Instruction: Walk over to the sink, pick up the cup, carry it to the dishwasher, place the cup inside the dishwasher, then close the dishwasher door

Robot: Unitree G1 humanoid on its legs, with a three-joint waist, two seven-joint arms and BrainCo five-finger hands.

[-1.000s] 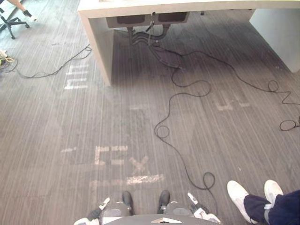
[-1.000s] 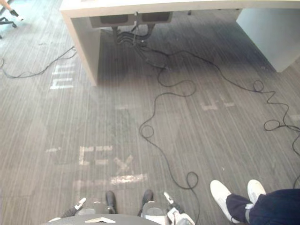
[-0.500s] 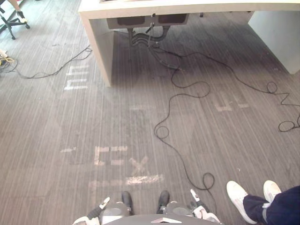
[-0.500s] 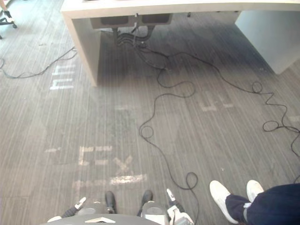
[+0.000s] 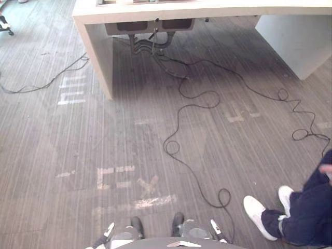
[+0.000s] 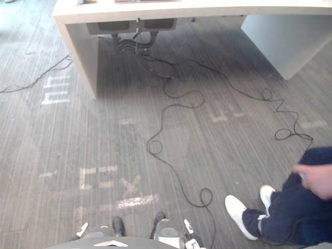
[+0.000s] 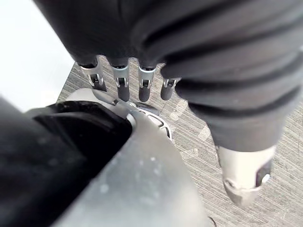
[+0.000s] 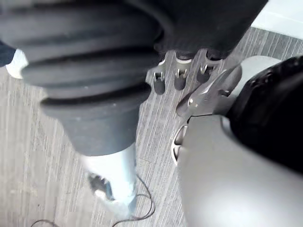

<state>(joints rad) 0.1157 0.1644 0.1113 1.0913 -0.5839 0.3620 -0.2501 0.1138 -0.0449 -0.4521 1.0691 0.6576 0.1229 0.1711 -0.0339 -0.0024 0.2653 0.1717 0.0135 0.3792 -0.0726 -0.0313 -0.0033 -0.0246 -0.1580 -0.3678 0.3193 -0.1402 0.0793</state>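
At the far side of the striped floor, a pale counter point(image 5: 218, 9) carries the sink point(image 5: 129, 26), its two dark basins showing underneath. Near the robot, the left hand point(image 7: 144, 85) and right hand point(image 8: 180, 78) hang with fingers straight and relaxed, both empty; where the cup is cannot be told. A person's white shoe point(image 5: 257, 210) stands near right.
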